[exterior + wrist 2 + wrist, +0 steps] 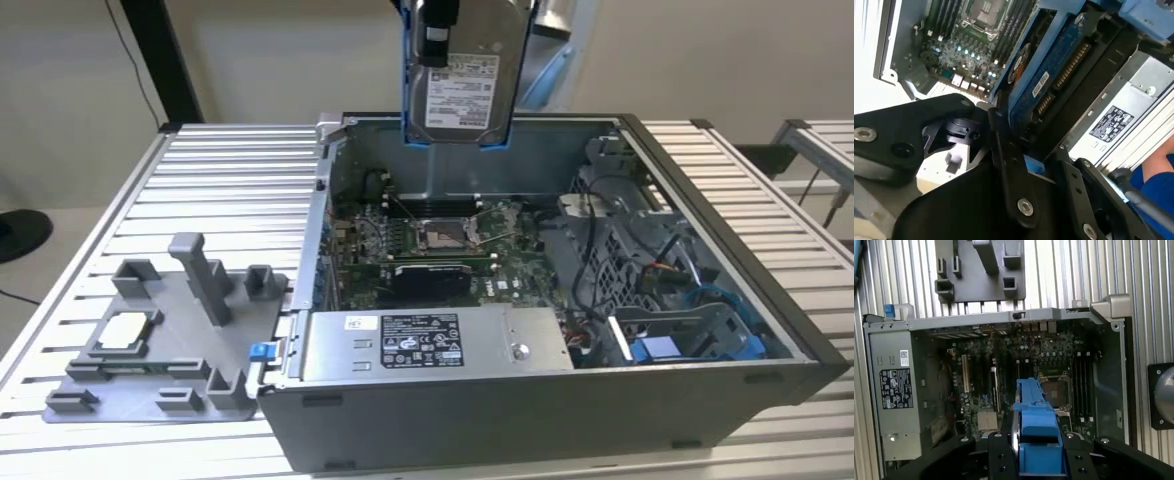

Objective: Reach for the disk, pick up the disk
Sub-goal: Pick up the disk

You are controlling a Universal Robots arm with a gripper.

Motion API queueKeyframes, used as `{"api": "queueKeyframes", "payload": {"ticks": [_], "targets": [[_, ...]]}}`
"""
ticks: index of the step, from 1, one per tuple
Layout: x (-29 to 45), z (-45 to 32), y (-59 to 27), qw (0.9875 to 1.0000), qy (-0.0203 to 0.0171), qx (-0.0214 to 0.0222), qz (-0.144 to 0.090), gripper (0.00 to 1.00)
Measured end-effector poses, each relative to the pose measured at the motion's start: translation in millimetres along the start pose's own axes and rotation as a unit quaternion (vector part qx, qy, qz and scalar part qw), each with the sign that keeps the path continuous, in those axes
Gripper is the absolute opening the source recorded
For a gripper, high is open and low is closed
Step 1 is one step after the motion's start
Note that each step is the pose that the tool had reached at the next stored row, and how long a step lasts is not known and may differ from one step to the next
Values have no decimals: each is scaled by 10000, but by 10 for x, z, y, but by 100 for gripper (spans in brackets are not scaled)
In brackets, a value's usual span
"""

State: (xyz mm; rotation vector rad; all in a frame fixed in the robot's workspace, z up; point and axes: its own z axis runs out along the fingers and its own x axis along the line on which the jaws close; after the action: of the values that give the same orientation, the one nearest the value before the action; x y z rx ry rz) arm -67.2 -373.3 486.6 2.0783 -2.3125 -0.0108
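The disk hangs upright above the back of the open computer case. It is a silver-grey drive with a white label in a bright blue carrier. My gripper is shut on its upper end, well clear of the motherboard. In the first wrist view the blue carrier sits between my black fingers, with the gripper looking down into the case. In the second wrist view the disk's blue circuit side runs away from the gripper.
A long grey power supply box lies along the case's near wall. Cables and a drive cage with blue parts fill the exterior view's right. A grey fixture holding a small square chip sits on the slatted table at the left.
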Motion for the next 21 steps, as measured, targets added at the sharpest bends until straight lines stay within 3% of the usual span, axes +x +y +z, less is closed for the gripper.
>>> {"api": "queueKeyframes", "payload": {"ticks": [21], "targets": [[-70,-19,-660,10000,0,0,-10,0]]}}
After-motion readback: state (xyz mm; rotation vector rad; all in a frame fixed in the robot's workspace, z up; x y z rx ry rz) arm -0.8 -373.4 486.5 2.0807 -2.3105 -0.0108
